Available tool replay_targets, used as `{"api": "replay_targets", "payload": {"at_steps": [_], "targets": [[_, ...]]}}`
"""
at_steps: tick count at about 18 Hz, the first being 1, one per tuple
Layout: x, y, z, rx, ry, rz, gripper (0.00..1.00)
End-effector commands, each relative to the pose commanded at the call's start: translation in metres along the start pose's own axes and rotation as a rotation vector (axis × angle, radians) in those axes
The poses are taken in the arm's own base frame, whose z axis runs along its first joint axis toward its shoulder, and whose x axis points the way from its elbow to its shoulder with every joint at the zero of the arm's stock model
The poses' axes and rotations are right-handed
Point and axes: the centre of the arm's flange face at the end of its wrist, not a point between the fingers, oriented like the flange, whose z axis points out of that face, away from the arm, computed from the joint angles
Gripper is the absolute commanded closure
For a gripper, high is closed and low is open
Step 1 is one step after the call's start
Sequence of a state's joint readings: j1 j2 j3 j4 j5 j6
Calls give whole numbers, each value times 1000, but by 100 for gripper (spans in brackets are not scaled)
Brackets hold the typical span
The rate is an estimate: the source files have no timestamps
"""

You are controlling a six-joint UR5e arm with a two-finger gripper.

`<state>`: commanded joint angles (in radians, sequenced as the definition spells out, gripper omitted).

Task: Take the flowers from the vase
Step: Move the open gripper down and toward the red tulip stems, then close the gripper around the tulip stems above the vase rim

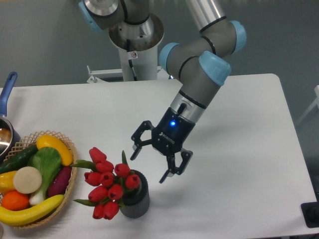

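The flowers, a bunch of red tulip buds with green leaves, stand in the vase and lean out to its left. The vase is short, dark grey and ribbed, near the table's front edge. My gripper is open and empty. It hangs tilted just above and to the right of the vase, fingers pointing down-left. Its left fingertip is above the buds and its right fingertip is right of the vase mouth. It touches neither.
A woven basket of fruit and vegetables sits at the front left, close beside the flowers. A pot with a blue handle is at the left edge. The robot base stands at the table's back.
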<state>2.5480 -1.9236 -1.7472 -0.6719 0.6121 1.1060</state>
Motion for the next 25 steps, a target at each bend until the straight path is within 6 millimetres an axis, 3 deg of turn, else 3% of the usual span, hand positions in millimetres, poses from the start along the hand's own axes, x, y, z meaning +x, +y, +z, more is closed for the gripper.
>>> {"api": "replay_targets", "payload": {"at_steps": [7, 12, 14, 16, 21, 25], "targets": [[10, -2, 36, 17, 72, 17, 0], [4, 2, 45, 41, 95, 8, 1], [3, 6, 48, 39, 99, 0, 14], [2, 7, 48, 39, 98, -2, 34], [0, 7, 44, 41, 92, -7, 96], [-1, 5, 40, 43, 84, -3, 100]]}}
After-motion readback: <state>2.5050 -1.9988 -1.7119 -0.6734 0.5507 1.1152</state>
